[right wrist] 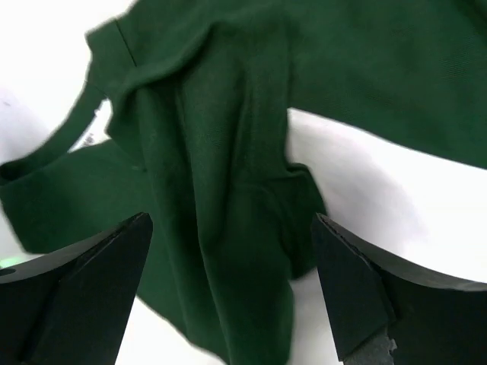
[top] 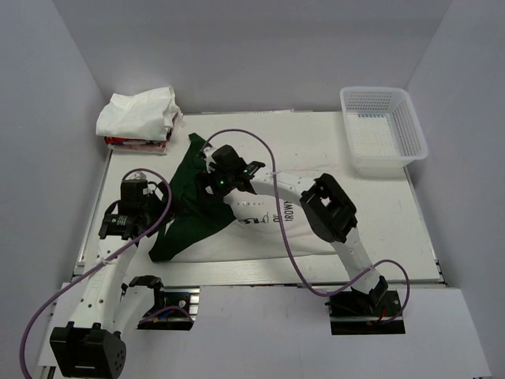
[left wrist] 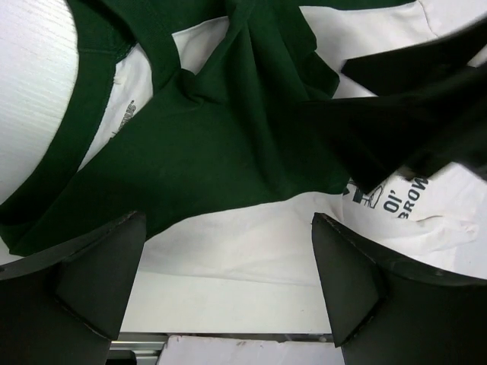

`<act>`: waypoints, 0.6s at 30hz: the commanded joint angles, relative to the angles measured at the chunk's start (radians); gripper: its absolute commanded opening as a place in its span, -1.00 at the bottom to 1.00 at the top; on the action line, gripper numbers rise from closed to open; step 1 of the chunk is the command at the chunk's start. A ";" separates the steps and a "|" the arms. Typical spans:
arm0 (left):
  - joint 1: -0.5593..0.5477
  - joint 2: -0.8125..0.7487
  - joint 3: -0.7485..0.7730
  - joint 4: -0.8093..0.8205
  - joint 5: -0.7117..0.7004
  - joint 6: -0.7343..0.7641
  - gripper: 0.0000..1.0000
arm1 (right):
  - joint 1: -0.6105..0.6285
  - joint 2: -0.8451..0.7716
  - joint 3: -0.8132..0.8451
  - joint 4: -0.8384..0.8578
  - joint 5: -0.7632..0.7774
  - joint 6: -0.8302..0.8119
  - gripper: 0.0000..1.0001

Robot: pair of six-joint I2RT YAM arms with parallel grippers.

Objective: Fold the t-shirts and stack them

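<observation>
Top external: mesh basket (top: 379, 130) far right, folded t-shirts (top: 140, 117) far left; left gripper (left wrist: 227, 220), right gripper (right wrist: 232, 220), jaws apart, over large t-shirt (top: 180, 227).

Robot lab cell (plain white walls (top: 260, 47), table (top: 316, 134)).

The big shirt (top: 268, 229) is off-white with dark green parts and dark lettering; the green shows a neat stitched band at its edge. At the far left, the top folded shirt (top: 138, 112) is white and the one under it (top: 130, 144) is red and pink. The basket (top: 384, 130) is white mesh. The worktop (top: 316, 142) is white. The cables (top: 237, 131) are purple. The left gripper (left wrist: 227, 228) and right gripper (right wrist: 228, 228) are black.
</observation>
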 commanded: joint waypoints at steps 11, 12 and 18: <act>-0.009 -0.054 0.005 0.011 0.003 0.049 1.00 | 0.061 0.083 0.140 -0.117 0.109 0.025 -0.63; -0.009 -0.054 0.005 0.020 0.003 0.049 1.00 | 0.064 0.063 0.138 -0.120 0.128 0.020 -0.75; -0.009 -0.044 -0.006 0.020 0.013 0.049 1.00 | 0.096 0.009 0.170 -0.143 0.259 -0.045 -1.00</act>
